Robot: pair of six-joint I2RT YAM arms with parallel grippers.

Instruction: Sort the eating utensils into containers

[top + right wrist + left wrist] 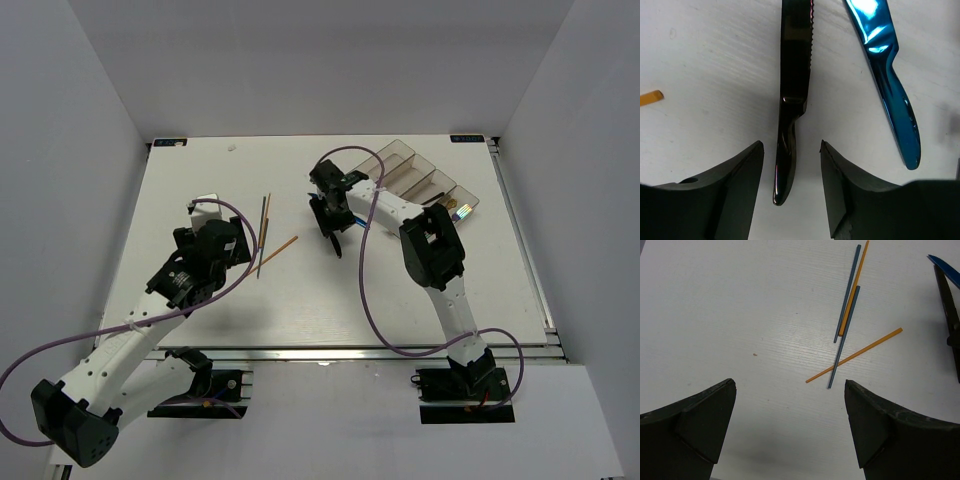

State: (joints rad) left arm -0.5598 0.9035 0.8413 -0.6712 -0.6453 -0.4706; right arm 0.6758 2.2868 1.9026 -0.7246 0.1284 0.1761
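A black knife (792, 90) lies on the white table, its handle between the fingers of my right gripper (791, 145), which is open and touches neither side. A blue knife (887, 75) lies just to its right. My right gripper (332, 222) is low over the table, left of the containers (420, 178). An iridescent utensil (460, 212) lies in the nearest bin. Two orange chopsticks (855, 355) and two grey ones (846, 295) lie crossed ahead of my left gripper (790, 385), which is open and empty. In the top view the chopsticks (266, 232) lie right of my left gripper (218, 240).
The blue knife's tip (942, 265) and the black knife (950, 305) show at the right edge of the left wrist view. An orange chopstick end (650, 97) shows at the left of the right wrist view. White walls enclose the table (300, 300).
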